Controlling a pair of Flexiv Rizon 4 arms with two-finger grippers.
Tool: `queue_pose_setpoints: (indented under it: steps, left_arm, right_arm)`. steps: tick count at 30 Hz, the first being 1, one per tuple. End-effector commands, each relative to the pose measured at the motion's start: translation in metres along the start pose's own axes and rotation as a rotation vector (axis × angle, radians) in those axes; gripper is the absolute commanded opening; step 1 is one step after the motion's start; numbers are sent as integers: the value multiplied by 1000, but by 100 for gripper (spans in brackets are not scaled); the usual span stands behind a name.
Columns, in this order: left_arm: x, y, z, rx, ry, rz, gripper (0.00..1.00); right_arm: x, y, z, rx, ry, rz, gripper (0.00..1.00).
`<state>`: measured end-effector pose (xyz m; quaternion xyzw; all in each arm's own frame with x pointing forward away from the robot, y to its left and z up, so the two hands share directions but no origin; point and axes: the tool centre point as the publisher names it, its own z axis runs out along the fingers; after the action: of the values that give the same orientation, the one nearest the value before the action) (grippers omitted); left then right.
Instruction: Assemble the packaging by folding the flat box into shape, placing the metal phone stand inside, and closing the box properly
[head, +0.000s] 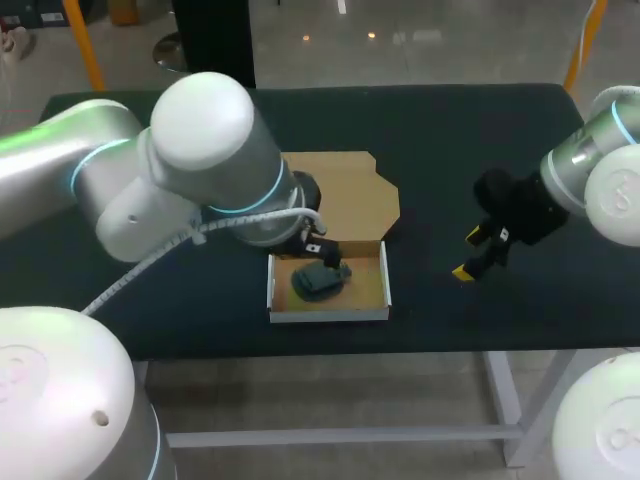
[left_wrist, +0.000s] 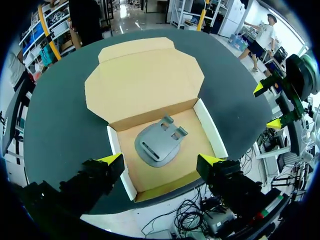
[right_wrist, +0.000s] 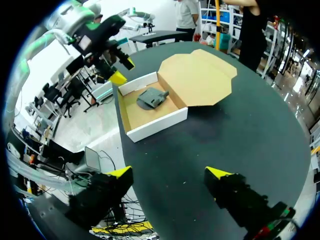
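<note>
Left tool (left_wrist: 160, 160) gapes above rounded grey metal stand (left_wrist: 159, 143) in cardboard box (left_wrist: 145, 80).

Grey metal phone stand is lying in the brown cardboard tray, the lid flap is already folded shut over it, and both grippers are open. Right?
Not quite: the left wrist view shows the lid flap lying open behind the brown cardboard tray, not shut. The grey metal phone stand does lie inside, and the left gripper and right gripper are open.
</note>
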<state>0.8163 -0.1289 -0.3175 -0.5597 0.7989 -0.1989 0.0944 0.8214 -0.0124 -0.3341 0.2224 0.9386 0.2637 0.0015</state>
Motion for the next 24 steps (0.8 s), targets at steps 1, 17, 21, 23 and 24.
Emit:
queue_pose_setpoints:
  steps: [1, 17, 21, 23, 24]
  left_arm:
    - [-31, 4, -5, 45, 140, 39, 100]
    - [-90, -24, -2, 105, 276, 275, 100]
    - [-94, -27, -2, 106, 284, 294, 100]
    - [-94, -27, -2, 106, 284, 294, 100]
    - [-94, -27, -2, 106, 284, 294, 100]
  right_arm:
    - [0, -1, -2, -4, 4, -2, 100]
    - [0, -1, -2, -4, 4, -2, 100]
    - [0, -1, -2, -4, 4, -2, 100]
    - [0, -1, -2, -4, 4, -2, 100]
    - [0, -1, -2, -4, 4, -2, 100]
